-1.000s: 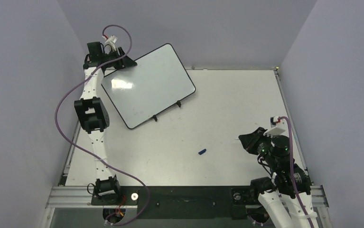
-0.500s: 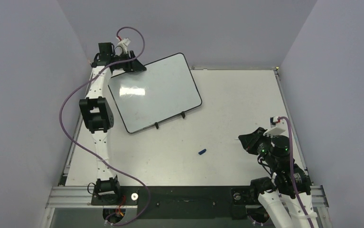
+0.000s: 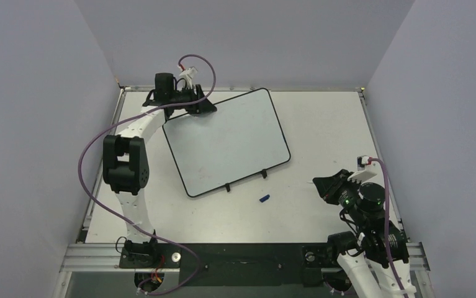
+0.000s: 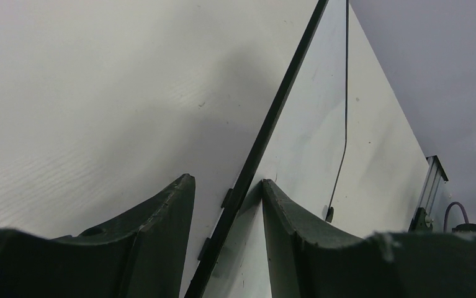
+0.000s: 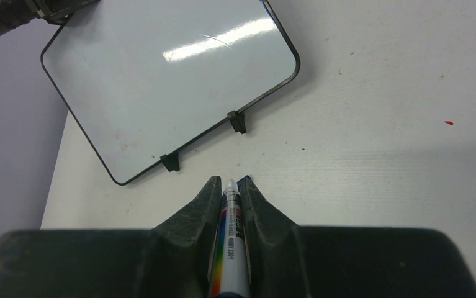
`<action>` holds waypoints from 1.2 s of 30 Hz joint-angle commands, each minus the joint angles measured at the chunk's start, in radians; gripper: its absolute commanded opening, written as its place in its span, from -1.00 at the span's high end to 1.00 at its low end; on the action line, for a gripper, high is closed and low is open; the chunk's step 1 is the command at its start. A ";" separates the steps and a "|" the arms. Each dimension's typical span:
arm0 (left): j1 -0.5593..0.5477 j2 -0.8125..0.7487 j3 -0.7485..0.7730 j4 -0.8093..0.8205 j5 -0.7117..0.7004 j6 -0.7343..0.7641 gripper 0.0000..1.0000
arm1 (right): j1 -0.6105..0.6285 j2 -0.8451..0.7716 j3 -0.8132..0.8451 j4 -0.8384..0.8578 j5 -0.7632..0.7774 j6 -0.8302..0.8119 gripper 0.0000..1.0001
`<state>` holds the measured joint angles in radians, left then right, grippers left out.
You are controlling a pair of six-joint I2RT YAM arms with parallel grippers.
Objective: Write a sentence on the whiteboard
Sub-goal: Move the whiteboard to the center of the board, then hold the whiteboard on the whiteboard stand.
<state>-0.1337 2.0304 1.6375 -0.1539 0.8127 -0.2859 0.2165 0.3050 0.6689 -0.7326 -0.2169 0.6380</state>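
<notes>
At 9 o'clock in the top view, the left arm [image 3: 123, 164] stands tall. A purple cable [image 3: 85, 155] loops off it. The arm reaches out to 11 o'clock on the surface [image 3: 328, 124]. There the left fingers [image 3: 204, 105] are on the far long side of the whiteboard [image 3: 229, 139]. In the left wrist view they sit one on each side of the board's thin black frame [image 4: 266, 133], pinching that edge. One finger presses on the white face. The other may be a tiny bit off the frame, but that view is too close to be sure.

The whiteboard is in the middle of the surface, a little toward 12 o'clock. Its long sides run from about 8 o'clock to 2 o'clock. Its shiny white face is up, with faint smudges on it. Two small black feet [image 3: 228, 187] stick out of the near long side, at 6 o'clock.

A little blue cap [image 3: 264, 198] lies on the surface at 6 o'clock of the right foot, near it but not touching.

At 3 o'clock of the cap are the right fingers [image 3: 323, 185], pointing to about 9 o'clock. In the right wrist view they are squeezed tight on a marker [image 5: 230, 248] with a rainbow stripe. Its tip pokes out between them, well apart from the board.
</notes>
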 commanded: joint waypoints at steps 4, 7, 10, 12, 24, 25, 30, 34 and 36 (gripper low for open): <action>-0.109 -0.130 -0.092 0.047 -0.079 0.048 1.00 | -0.002 -0.050 -0.001 -0.001 0.000 0.014 1.00; -0.153 -0.157 -0.099 -0.018 -0.132 0.087 1.00 | -0.003 -0.061 -0.001 -0.001 0.002 0.019 1.00; -0.182 -0.173 -0.081 -0.063 -0.173 0.115 0.81 | -0.003 -0.065 0.001 -0.002 0.001 0.019 1.00; -0.195 -0.167 -0.052 -0.108 -0.174 0.137 0.50 | -0.003 -0.066 0.005 -0.003 0.000 0.017 1.00; -0.187 -0.035 0.233 -0.578 -0.138 0.351 0.07 | -0.003 -0.087 -0.008 -0.016 -0.003 0.011 1.00; -0.184 -0.025 0.241 -0.590 -0.134 0.365 0.07 | -0.002 -0.087 -0.006 -0.017 -0.003 0.009 1.00; -0.146 -0.006 0.237 -0.600 -0.101 0.361 0.09 | -0.002 -0.081 -0.008 -0.017 -0.009 0.007 1.00; -0.146 -0.016 0.249 -0.612 -0.083 0.359 0.62 | -0.001 -0.076 -0.020 0.006 -0.035 -0.001 1.00; -0.158 -0.030 0.255 -0.620 -0.096 0.359 0.94 | -0.001 -0.074 -0.038 0.045 -0.071 -0.004 1.00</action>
<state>-0.2852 2.0178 1.8347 -0.7422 0.7238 0.0376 0.2165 0.2253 0.6552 -0.7624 -0.2314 0.6453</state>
